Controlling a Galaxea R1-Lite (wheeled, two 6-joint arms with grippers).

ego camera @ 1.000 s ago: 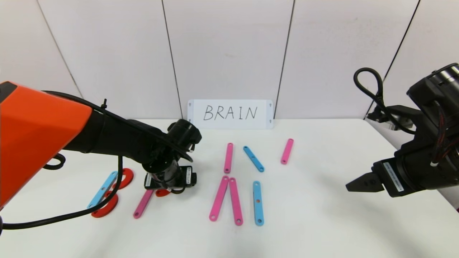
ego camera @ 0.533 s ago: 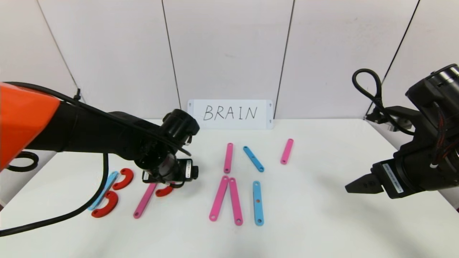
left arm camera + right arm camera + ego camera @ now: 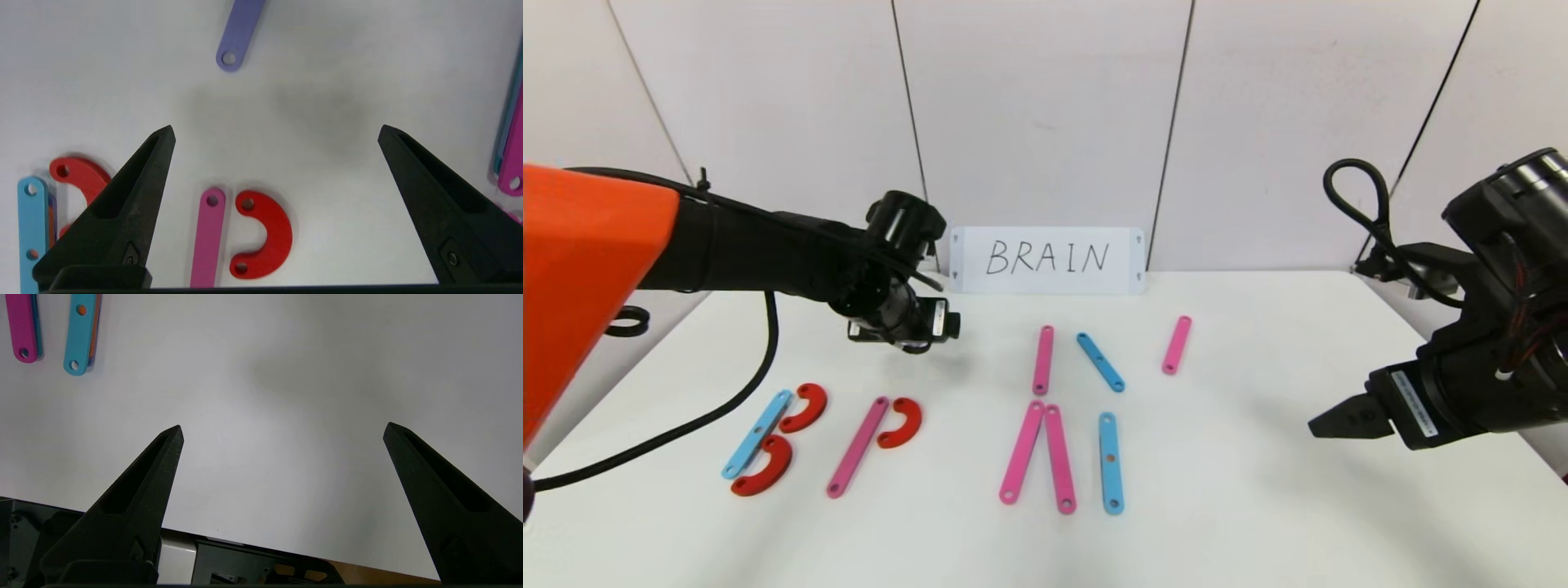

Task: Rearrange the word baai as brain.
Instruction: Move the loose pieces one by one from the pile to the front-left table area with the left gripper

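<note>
Left end effector hangs wide apart over the worktop, holding nothing

The letter pieces lie flat: a blue strip with two red curves, a pink strip beside one red curve, more strips to the right. Right end effector waits apart and empty, near the right edge

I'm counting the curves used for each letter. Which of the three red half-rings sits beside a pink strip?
The rightmost red half-ring, just right of the upper part of the slanted pink strip. The other two half-rings sit against the light-blue strip farther left.
</note>
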